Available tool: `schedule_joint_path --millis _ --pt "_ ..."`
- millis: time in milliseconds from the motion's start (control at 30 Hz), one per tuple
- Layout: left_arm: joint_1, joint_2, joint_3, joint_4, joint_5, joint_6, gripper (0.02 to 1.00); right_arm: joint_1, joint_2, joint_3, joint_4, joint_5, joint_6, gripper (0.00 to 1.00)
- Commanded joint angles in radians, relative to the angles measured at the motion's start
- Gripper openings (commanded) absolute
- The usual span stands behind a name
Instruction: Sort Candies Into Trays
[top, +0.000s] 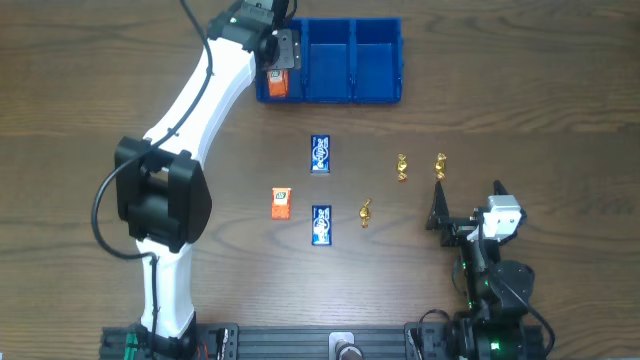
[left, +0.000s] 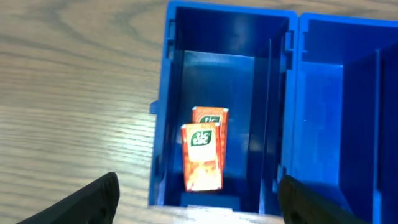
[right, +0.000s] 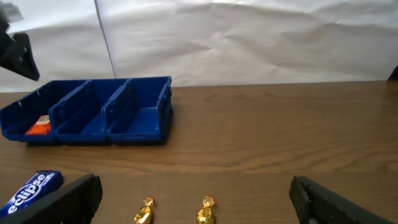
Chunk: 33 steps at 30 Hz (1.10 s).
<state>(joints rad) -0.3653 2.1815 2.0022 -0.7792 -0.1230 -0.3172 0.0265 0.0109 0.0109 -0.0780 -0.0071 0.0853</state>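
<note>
Two orange boxes were binned in the tray; six sweets were left on the table. Left gripper and right gripper were held open.

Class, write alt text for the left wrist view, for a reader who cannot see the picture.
Two orange candy boxes, one overlapping the other, lie in an end compartment of a blue tray. The left pincer hangs open over that compartment, and the wooden table borders the tray's outer wall.
</note>
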Motion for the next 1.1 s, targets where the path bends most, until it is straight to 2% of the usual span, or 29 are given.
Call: schedule_joint_path --millis 33,267,400,533,667,1100 --pt "-0.113 -0.291 -0.154 0.037 -0.098 -0.012 0.844 0.0 -0.006 -0.003 -0.005 0.005 -0.015 0.998" --pt "-0.278 -0.679 -0.719 0.124 -0.098 -0.146 0.877 0.0 -0.006 -0.003 -0.005 0.005 -0.015 0.998" --pt "-0.331 -0.748 -1.024 0.18 -0.097 -0.293 0.869 0.0 -0.006 -0.003 -0.005 0.005 -0.015 0.998" --pt "-0.371 -0.737 -1.181 0.271 -0.07 -0.345 0.862 0.0 -0.006 -0.003 -0.005 0.005 -0.015 0.998" --pt "-0.388 -0.713 -1.264 0.339 -0.067 -0.381 0.858 0.0 -0.006 -0.003 -0.005 0.005 -0.015 0.998" --pt "-0.376 -0.604 -1.266 0.452 -0.068 -0.37 0.84 0.0 -0.006 -0.003 -0.005 0.005 -0.015 0.998"
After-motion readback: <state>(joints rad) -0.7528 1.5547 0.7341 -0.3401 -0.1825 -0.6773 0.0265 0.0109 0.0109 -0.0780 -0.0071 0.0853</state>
